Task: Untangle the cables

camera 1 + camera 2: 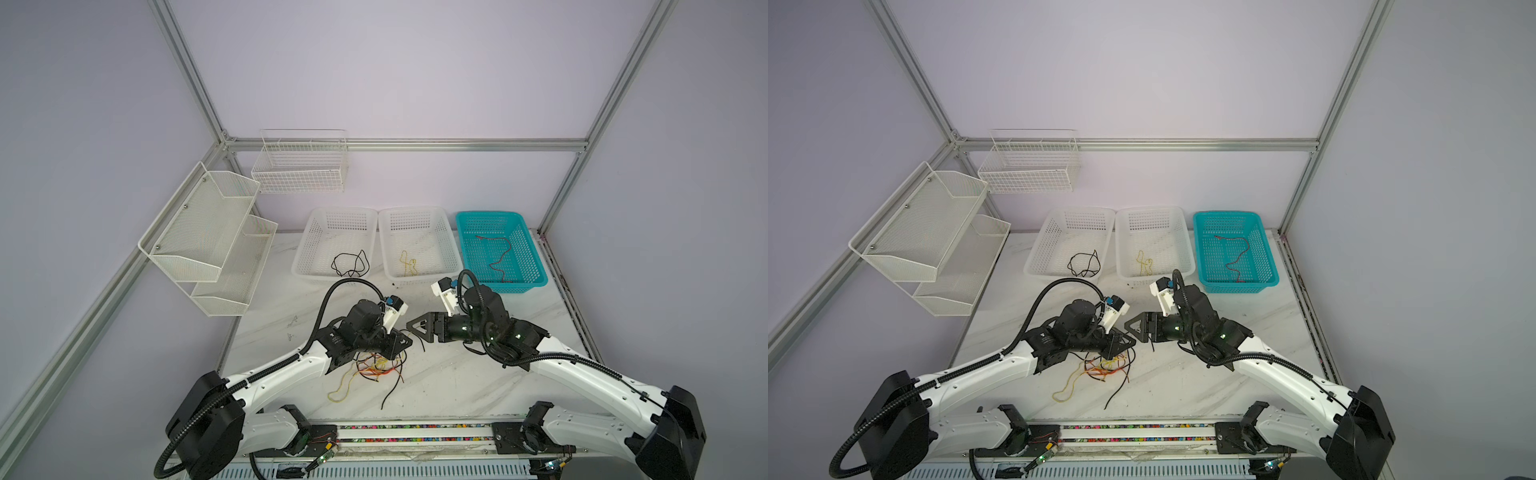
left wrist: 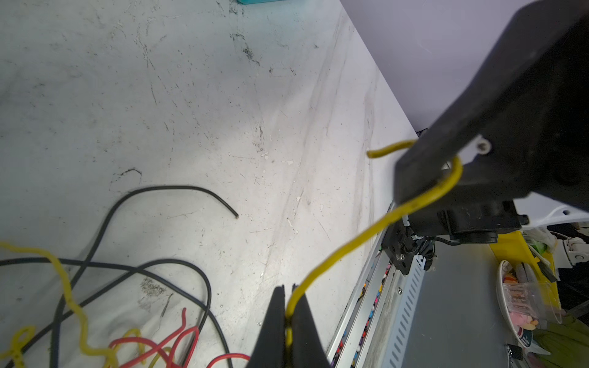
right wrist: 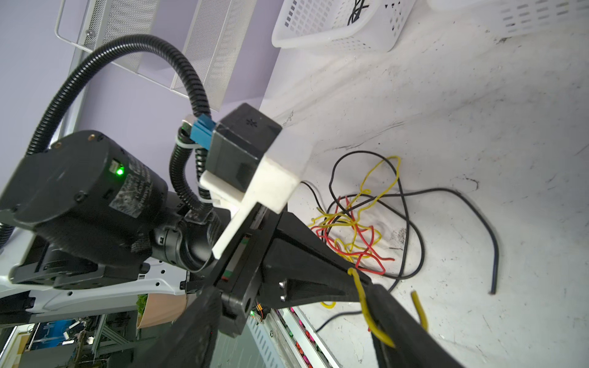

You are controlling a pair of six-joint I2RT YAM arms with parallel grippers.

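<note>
Extraction of yellow cable [image 2: 360, 237] in hand: L gripper [image 2: 287, 293] clamped on it, beside tangle [image 1: 376, 368] on desk [image 1: 457, 382]; end hooks round R gripper [image 1: 411, 330], jaws apart. Next, prob.: R shuts, draw out slowly.

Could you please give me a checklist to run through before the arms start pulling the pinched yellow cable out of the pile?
1. Left end effector shut on the yellow cable: ok.
2. Right end effector open: ok; the cable only hooks round one finger.
3. Pile untangled: not ok; red cable and black cable cross yellow ones.
4. Held cable free of the pile: cannot tell; hidden below the fingers.
5. Middle white basket has room: ok.
</note>
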